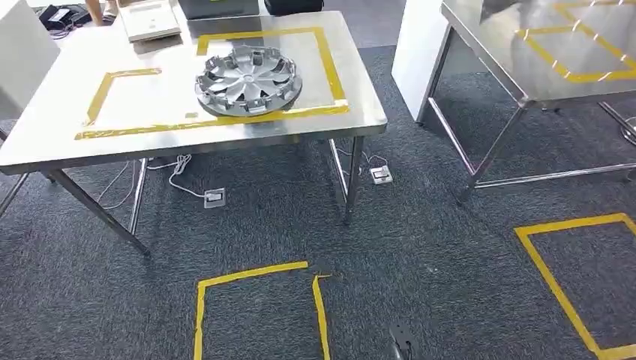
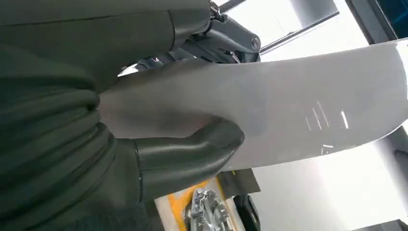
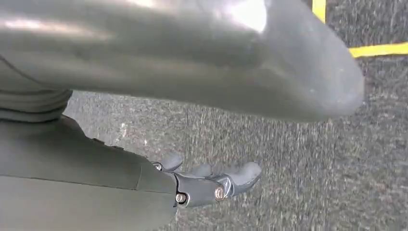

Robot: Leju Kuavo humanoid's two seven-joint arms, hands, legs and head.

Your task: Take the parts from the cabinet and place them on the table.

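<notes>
The left hand (image 2: pixel 183 154) grips a pale, smooth curved part (image 2: pixel 288 115) in the left wrist view, thumb pressed across its face and dark fingers behind its far edge. The right hand (image 3: pixel 211 183) holds nothing; its fingers are stretched out, lightly bent, above the grey carpet (image 3: pixel 288 173).

On the steel counter (image 1: pixel 45 127) a silver wheel cover (image 1: pixel 247 79) already lies inside the yellow tape outline (image 1: pixel 217 120), toward its right side.

The step in hand looks like carrying the pale part to the counter. To do it well, keep the thumb firm on the slick face, since the part reaches well beyond the grip and could pivot. Approach squarely and lower it onto the bare steel left of the wheel cover, inside the outline and apart from the cover. Let go only once the part rests flat.
</notes>
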